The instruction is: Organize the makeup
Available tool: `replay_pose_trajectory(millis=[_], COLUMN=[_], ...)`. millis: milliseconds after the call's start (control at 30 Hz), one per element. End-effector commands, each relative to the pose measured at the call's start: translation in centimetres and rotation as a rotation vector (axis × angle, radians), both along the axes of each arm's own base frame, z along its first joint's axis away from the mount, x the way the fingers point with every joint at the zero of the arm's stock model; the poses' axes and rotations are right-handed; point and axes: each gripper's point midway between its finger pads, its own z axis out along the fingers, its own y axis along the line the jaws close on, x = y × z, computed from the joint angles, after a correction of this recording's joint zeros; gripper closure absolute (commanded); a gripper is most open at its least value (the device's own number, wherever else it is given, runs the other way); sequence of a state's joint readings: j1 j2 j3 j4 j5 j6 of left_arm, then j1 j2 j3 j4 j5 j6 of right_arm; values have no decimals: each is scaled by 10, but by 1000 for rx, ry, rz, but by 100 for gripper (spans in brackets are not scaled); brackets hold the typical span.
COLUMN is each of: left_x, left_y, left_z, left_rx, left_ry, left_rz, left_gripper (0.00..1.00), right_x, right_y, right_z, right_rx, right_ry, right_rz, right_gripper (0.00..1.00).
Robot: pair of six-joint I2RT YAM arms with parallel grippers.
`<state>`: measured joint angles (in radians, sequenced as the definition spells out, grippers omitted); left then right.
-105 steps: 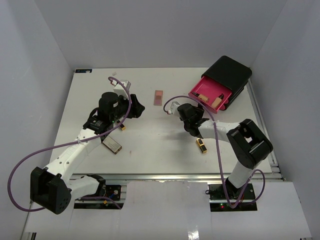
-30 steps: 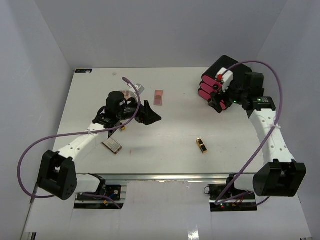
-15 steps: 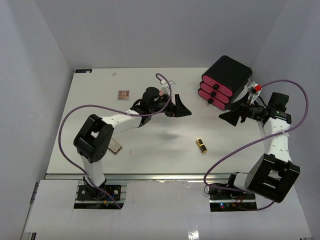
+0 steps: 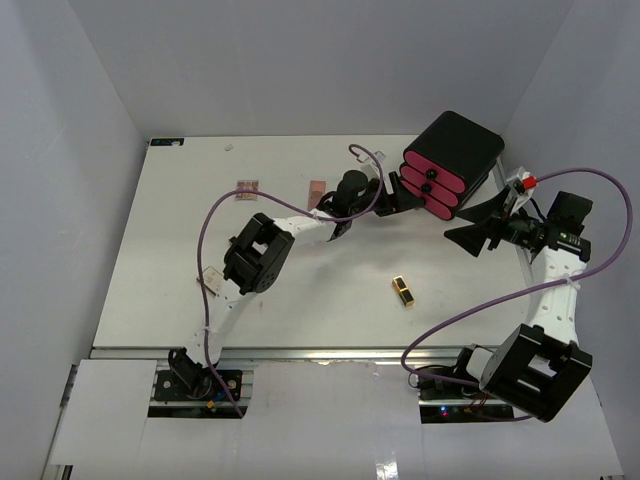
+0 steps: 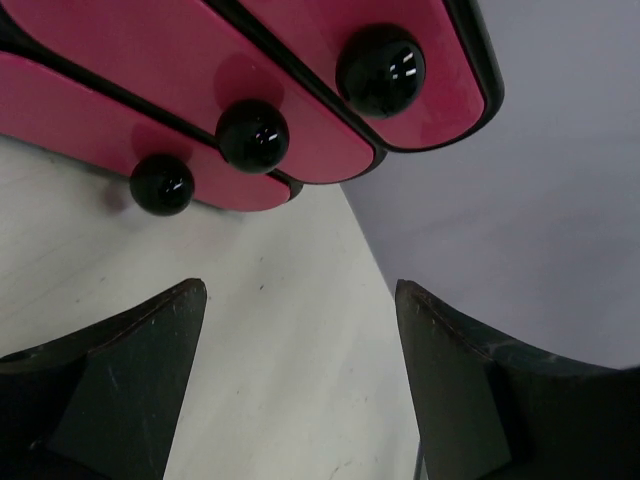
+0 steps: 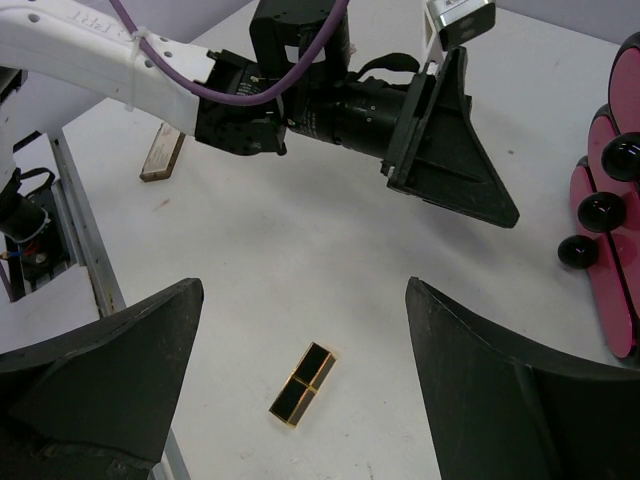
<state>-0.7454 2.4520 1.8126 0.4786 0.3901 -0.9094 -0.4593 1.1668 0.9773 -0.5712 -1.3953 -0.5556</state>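
Note:
A black-and-gold lipstick (image 4: 403,291) (image 6: 303,384) lies on the white table. A tan-pink palette (image 4: 317,190) and a small pink compact (image 4: 247,188) lie at the back, left of centre. In the right wrist view a brown case (image 6: 163,152) lies beyond the left arm. My left gripper (image 4: 398,199) (image 5: 300,290) is open and empty just in front of the black box's pink drawers (image 5: 250,135). My right gripper (image 4: 468,233) (image 6: 305,288) is open and empty, hovering right of the box and looking down at the lipstick.
The black box (image 4: 455,148) stands at the back right with its three pink drawers shut. The left arm (image 4: 300,225) stretches across the table's middle. A rail (image 4: 320,352) runs along the near edge; grey walls enclose the table.
The left gripper swept right from mid-table to the drawer fronts. The right gripper backed away from the box to its right. The lipstick stayed put.

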Motion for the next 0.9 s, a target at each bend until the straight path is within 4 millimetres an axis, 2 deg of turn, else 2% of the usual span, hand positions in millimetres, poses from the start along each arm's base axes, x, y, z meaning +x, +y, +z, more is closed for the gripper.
replay_pose_trajectory(millis=[0,67,133,333,667,800,867], left_x=[27,36,40,51,53,51,52], left_y=[-18,-23,-29,-33,-41,-42,-42], left_z=[27,32,23,19,14,20,17], left_rx=[-93,-118,-123,-140,-166,-173,-170], left_ry=[6,10,26,39,53,42,47], left_rz=[120,145,162,200,171,161,164], left_gripper=[14,18,20,26,37,39,39], right_x=[-6,-5,-5,-5,-4,-4,-3], right_y=[-1,-3,-4,-9,-13,-13,-14], right_z=[8,8,8,7,6,4,3], right_rx=[16,16,18,27,39,43,43], right_ry=[-38,-40,-38,-36,-28,-21,-18], right_rz=[3,-1,-6,-20,-29,-28,-32], right_gripper=[11,11,11,11,11,11,11])
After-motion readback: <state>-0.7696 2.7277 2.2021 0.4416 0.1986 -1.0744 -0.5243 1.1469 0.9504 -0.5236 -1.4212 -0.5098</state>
